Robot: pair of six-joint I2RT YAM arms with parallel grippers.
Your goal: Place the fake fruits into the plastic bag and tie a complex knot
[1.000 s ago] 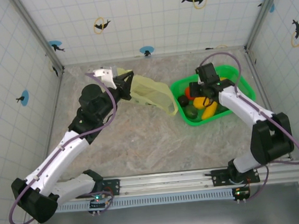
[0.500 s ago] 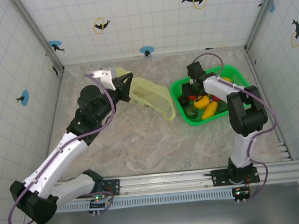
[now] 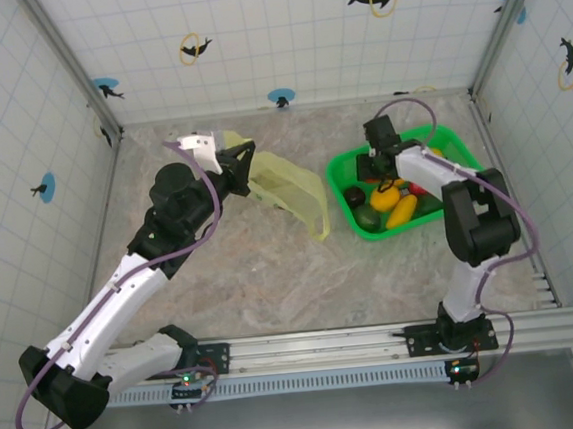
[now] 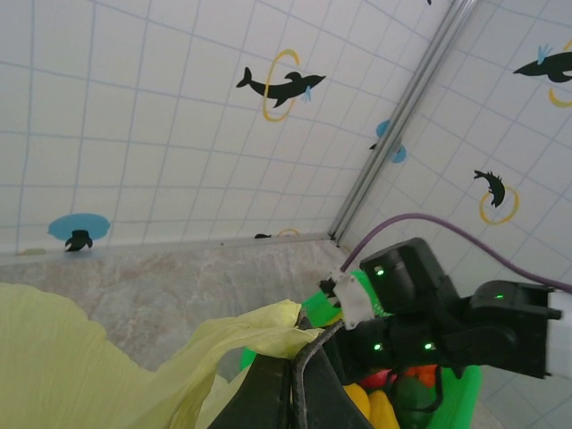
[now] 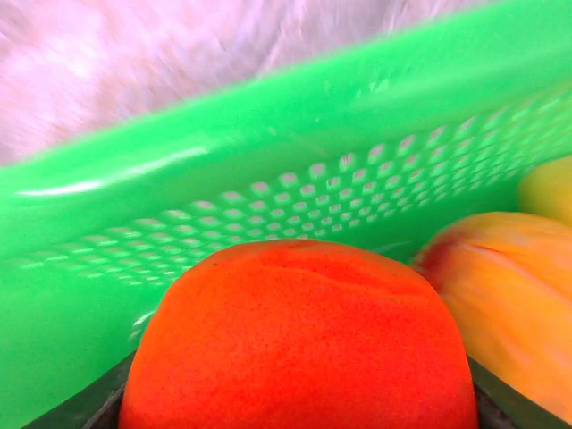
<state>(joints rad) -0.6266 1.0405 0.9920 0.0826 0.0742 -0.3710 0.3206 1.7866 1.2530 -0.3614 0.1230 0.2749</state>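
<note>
The plastic bag (image 3: 289, 189) is thin yellow-green film hanging from my left gripper (image 3: 245, 164) over the back middle of the table. In the left wrist view the left gripper (image 4: 299, 350) is shut on a bunched edge of the bag (image 4: 98, 357). My right gripper (image 3: 376, 169) reaches down into the basket's left end. In the right wrist view an orange-red fruit (image 5: 295, 344) sits between the fingers (image 5: 85, 409), which press on both its sides. Yellow (image 3: 403, 212), dark green (image 3: 367, 218) and yellow-orange (image 3: 385, 196) fake fruits lie in the basket.
The bright green rigid basket (image 3: 457, 159) stands at the back right, its perforated wall (image 5: 268, 188) just behind the held fruit. A peach-coloured fruit (image 5: 509, 286) lies beside it. Tiled walls enclose the table on three sides.
The right arm has swung from a wide elbow-out pose to a folded one, and its gripper has shifted left in the basket. The left gripper and bag have hardly moved.
</note>
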